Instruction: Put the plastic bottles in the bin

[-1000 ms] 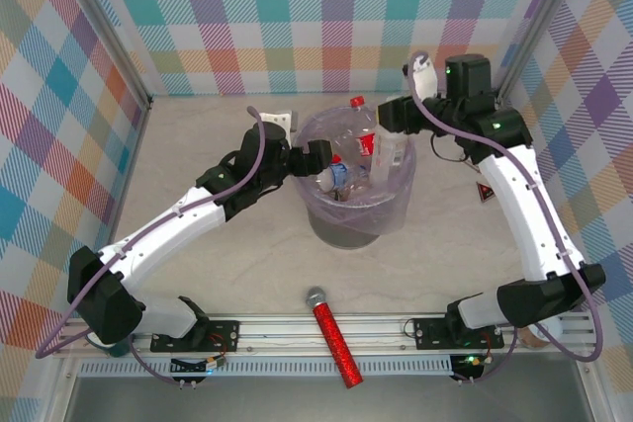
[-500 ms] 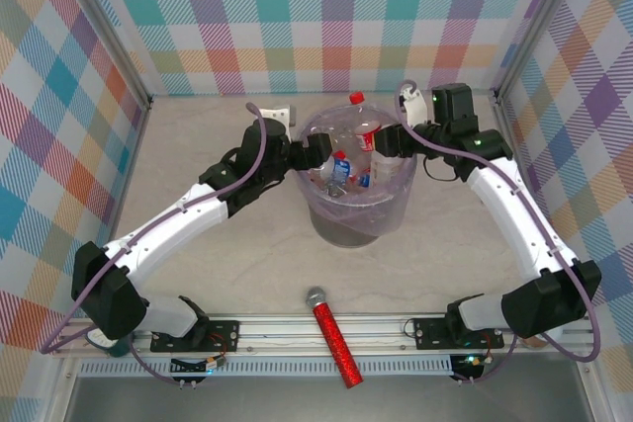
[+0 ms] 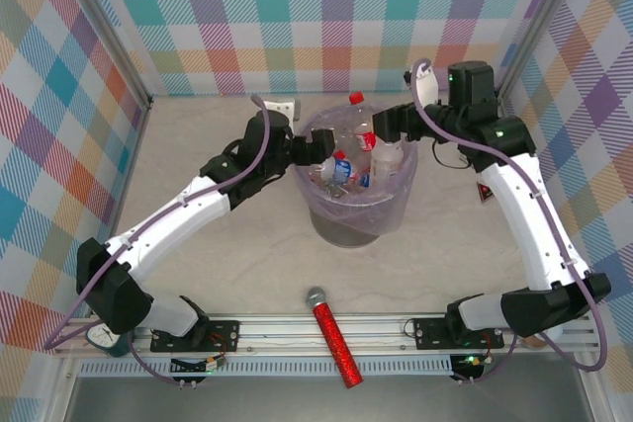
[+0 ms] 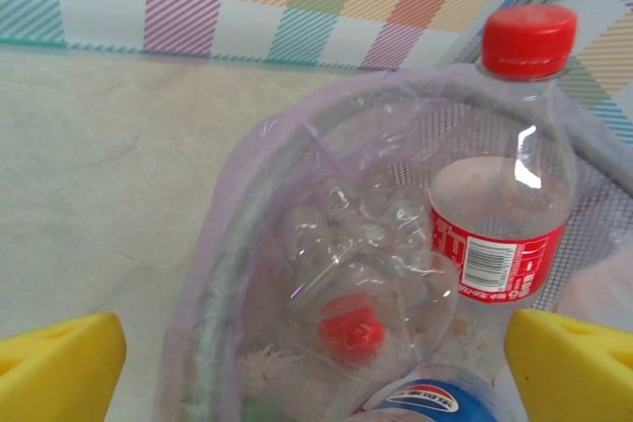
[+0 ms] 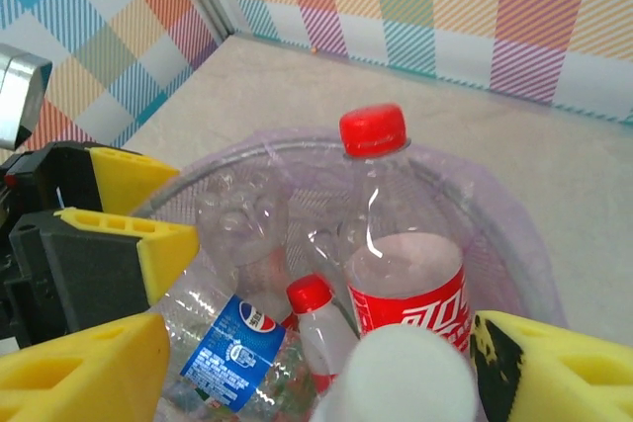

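Over the bin, my right hand is pinching a white-capped bottle; my left hand stays spread. At least three bottles lie inside; one microphone is on the near counter.

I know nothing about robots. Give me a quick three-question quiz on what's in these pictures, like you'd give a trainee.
1. True or false: the red microphone lies inside the bin.
2. The tall upright bottle standing in the bin has a cap that is: A green, B red, C white.
3. Fill in: the ____ arm's gripper is open with nothing between its fingers.
Key: 1 false, it lies outside the bin; 2 B; 3 left, meaning the left gripper.
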Controlling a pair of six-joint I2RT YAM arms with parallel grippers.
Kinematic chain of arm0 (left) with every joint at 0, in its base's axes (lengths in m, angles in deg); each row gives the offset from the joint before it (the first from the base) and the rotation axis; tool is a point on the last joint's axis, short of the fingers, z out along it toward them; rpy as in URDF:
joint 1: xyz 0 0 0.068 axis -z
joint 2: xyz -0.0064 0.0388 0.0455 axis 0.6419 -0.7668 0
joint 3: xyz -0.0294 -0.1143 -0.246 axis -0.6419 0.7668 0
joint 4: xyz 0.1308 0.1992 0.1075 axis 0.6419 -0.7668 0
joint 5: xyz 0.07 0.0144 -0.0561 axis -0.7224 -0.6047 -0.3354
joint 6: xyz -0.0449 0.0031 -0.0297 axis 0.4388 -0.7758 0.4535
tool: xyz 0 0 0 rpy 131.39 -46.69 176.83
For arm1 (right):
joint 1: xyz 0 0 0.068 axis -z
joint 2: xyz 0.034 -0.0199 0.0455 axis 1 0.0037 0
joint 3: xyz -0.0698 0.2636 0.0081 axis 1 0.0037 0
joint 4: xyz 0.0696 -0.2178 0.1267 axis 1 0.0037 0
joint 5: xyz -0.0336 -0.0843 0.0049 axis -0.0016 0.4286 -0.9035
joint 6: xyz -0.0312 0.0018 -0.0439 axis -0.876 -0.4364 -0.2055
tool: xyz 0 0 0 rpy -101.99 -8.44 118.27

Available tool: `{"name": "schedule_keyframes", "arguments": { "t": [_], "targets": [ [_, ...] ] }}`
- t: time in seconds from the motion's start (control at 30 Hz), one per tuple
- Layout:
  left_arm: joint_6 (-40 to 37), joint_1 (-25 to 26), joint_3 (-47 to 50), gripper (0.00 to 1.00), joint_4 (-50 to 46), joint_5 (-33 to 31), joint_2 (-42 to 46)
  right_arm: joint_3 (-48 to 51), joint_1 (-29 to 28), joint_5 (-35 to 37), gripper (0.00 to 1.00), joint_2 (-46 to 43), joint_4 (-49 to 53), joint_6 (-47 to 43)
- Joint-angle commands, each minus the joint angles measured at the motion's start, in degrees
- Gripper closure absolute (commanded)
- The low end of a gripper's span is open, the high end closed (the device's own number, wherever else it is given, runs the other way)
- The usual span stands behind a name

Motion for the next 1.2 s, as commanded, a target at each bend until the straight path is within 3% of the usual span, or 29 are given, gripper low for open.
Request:
{"name": "schedule_keyframes", "arguments": {
  "t": [0.0,0.27,0.53,0.7,0.83,1.0,1.1,1.17],
  "targets": [
    [-4.1,-0.8,-3.9,0.0,-3.2,-1.3,1.9,-2.4,1.7,1.3,0.23,0.9,2.2,2.4],
    [-6.7,-4.3,-3.2,0.0,-7.4,-4.2,8.4,-2.3,2.2,5.5,0.5,5.4,2.8,4.3],
    [-4.6,-9.7,5.7,0.0,-12.2,-5.8,17.3,4.5,2.2,0.8,0.6,5.6,0.1,6.6],
    [-3.8,-12.8,9.9,0.0,-14.4,-6.7,21.6,6.4,2.2,-1.1,0.6,4.9,-1.6,7.7],
    [-4.5,-14.7,12.1,0.0,-16.6,-9.6,24.0,1.9,3.8,0.2,0.57,4.4,-0.4,7.3],
    [-7.0,-16.7,18.3,0.0,-14.8,-17.3,26.9,-1.4,10.6,1.8,0.33,3.6,0.0,8.3],
    [-7.7,-18.6,23.2,0.0,-12.3,-21.7,27.1,0.5,17.3,3.6,0.26,1.8,-0.4,8.7],
    [-7.5,-19.9,25.8,0.0,-11.9,-24.6,26.2,3.9,20.2,6.1,0.14,0.3,-0.2,8.3]
  ]
}}
